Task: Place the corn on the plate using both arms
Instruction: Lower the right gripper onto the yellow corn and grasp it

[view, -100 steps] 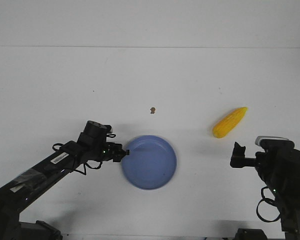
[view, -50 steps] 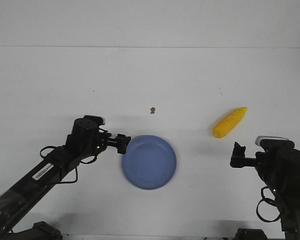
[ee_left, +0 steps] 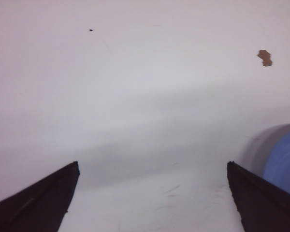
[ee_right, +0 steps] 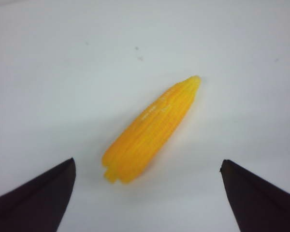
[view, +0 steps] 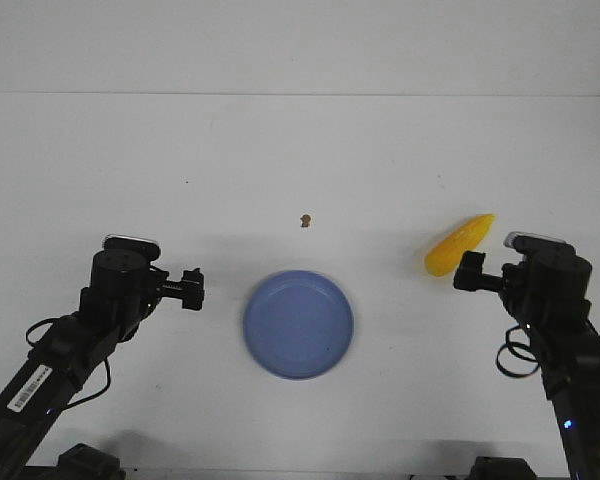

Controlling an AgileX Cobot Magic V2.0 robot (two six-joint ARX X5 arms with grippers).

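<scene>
The yellow corn [view: 456, 245] lies on the white table at the right, its tip pointing away and to the right. In the right wrist view the corn [ee_right: 151, 129] lies just ahead of the jaws. My right gripper [view: 467, 271] [ee_right: 147, 164] is open and empty, just short of the cob's thick end. The blue plate [view: 298, 324] sits empty at the centre front; its rim [ee_left: 284, 159] shows in the left wrist view. My left gripper [view: 191, 289] [ee_left: 152, 166] is open and empty, a short way left of the plate.
A tiny brown speck [view: 305, 220] lies on the table beyond the plate and shows in the left wrist view [ee_left: 265, 57]. The table's far edge meets the wall at the back.
My left gripper has let go of the plate's left rim and drawn back to the left. My right gripper has moved forward to the corn's thick end.
</scene>
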